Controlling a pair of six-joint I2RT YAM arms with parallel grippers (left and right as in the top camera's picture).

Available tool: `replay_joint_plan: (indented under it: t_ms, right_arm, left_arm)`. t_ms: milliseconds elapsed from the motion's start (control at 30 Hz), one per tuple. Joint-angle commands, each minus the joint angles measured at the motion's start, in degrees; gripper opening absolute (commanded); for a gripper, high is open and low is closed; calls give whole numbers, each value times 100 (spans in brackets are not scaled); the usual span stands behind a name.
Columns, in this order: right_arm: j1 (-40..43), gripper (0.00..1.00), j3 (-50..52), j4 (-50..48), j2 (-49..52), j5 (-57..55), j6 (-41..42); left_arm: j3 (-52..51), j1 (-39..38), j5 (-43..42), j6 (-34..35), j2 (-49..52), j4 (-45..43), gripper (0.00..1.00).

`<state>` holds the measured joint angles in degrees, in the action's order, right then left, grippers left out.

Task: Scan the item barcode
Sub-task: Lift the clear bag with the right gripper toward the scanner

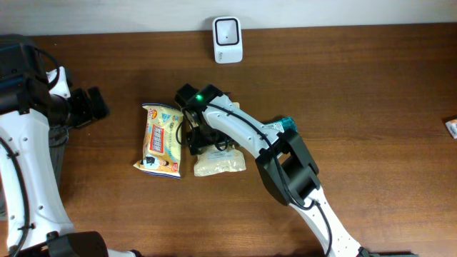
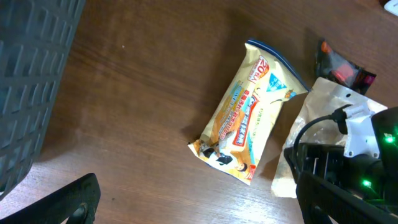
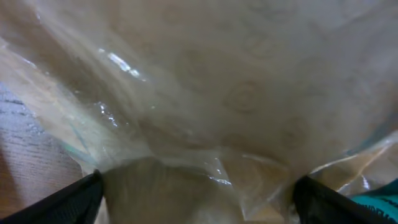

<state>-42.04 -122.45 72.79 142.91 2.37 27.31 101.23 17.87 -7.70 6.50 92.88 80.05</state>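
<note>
Snack pack (image 1: 161, 140) lies on table (image 1: 357, 86) just left of pouch (image 1: 227, 164), w/ scanner (image 1: 228, 39) behind both nr far edge.

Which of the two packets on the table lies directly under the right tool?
The pale, faintly printed bag. The right tool is down over its middle, while the yellow printed packet beside it lies clear of the tool.

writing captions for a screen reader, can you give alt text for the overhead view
The right gripper is over a pale translucent plastic pouch on a brown wooden table, beside a yellow printed snack packet. A white box-shaped scanner stands at the far edge.
</note>
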Motion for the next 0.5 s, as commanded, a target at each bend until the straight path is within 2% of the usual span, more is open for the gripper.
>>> replay_joint_plan:
  t_ms: [0, 100, 133, 267, 467]
  right_arm:
    - [15, 83, 267, -109, 179, -216, 68]
    - [17, 62, 256, -105, 177, -223, 68]
    - [17, 60, 249, -98, 177, -223, 68]
    - [55, 52, 63, 96, 177, -227, 63]
    - [192, 50, -431, 437, 177, -310, 61]
  left_arm:
    - [-15, 20, -57, 33, -76, -7, 99]
    - [-17, 20, -59, 33, -76, -7, 99]
    - [-15, 20, -59, 33, -76, -7, 99]
    - [-15, 20, -57, 33, -76, -7, 99]
    - [-17, 20, -57, 33, -76, -7, 99]
